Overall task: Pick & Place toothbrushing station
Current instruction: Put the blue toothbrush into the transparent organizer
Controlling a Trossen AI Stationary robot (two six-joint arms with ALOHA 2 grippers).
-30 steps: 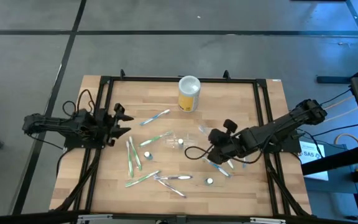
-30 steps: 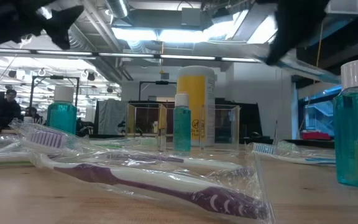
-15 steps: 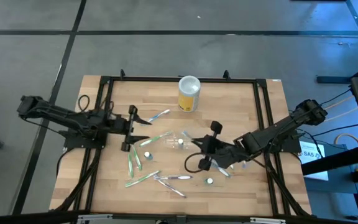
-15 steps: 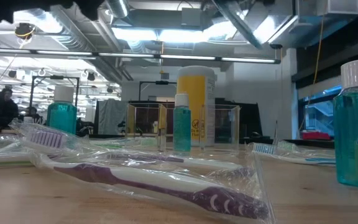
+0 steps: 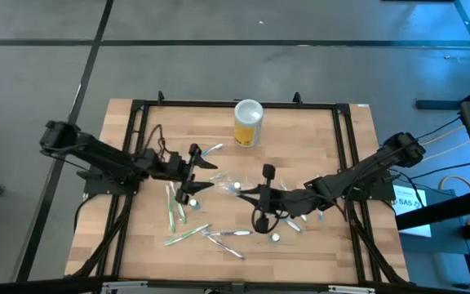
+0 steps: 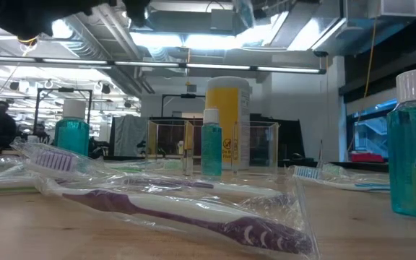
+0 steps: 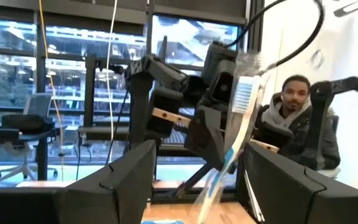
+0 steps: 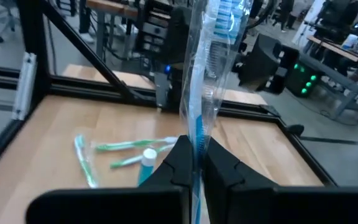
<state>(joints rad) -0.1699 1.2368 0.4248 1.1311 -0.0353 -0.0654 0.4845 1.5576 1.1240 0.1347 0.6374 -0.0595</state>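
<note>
Nearest in your low view lies a crinkly-wrapped purple toothbrush (image 6: 193, 217); behind it, the clear boxy toothbrushing station (image 6: 211, 150) stands mid-worktop (image 6: 367, 231), before the yellow canister (image 6: 228, 123). The wrist views show the right claw (image 8: 192, 163) pinching a wrapped blue toothbrush (image 8: 197, 87) upright. The left claw (image 5: 205, 175) is spread, facing it.

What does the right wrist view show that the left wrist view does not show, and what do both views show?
Only the right wrist view shows green toothbrushes and a small bottle lying on the wooden table.

Only the left wrist view shows a person in a grey hood, windows, and the open fingers of the left gripper.

Both show the blue toothbrush in clear wrap, held upright by the shut right gripper.
</note>
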